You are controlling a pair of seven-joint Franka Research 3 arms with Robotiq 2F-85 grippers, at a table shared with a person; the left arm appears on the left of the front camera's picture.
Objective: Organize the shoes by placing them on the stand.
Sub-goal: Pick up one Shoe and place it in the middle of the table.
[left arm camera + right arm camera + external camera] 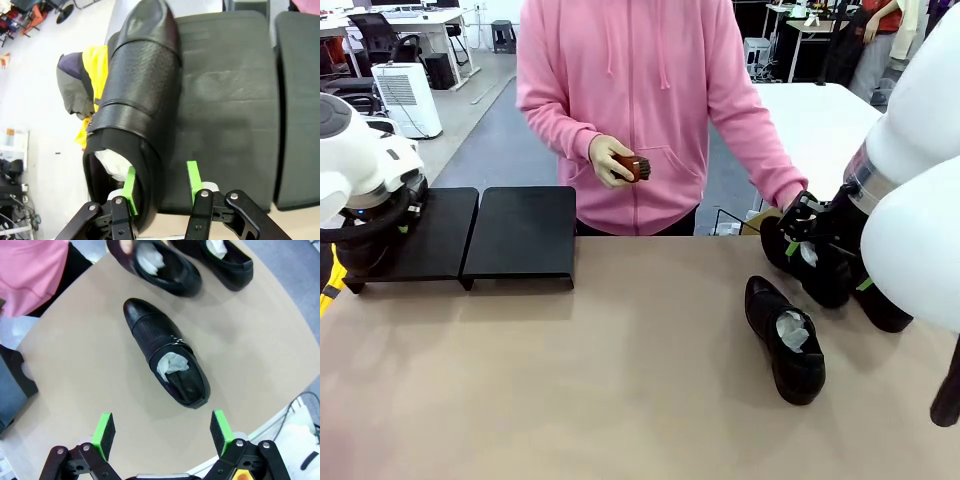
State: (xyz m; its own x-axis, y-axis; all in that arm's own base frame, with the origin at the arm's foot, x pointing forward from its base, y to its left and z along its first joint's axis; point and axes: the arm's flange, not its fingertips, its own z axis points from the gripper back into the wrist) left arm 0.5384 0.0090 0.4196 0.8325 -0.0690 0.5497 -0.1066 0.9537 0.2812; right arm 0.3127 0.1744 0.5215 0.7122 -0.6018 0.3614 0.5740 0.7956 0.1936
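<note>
In the left wrist view a glossy black shoe (pixel 142 95) with white paper inside lies along the outer edge of the left platform (pixel 225 100). My left gripper (pixel 161 185) is open, one pad inside the heel opening and the other outside, apart from the leather. The second platform (pixel 300 100) is bare, and both platforms (pixel 523 232) stand at the table's back left. My right gripper (pixel 162 432) hangs open above a lone shoe (pixel 167 360), the same shoe (pixel 785 340) seen from the front. Two more shoes (pixel 820 270) lie behind it, a person's hand (pixel 790 195) on one.
The person in a pink hoodie stands at the far side holding a small brush (pixel 632 167). Yellow and purple items (pixel 92 75) lie on the floor beside the stand. The tan table (pixel 620 380) stretches between the stand and the shoes.
</note>
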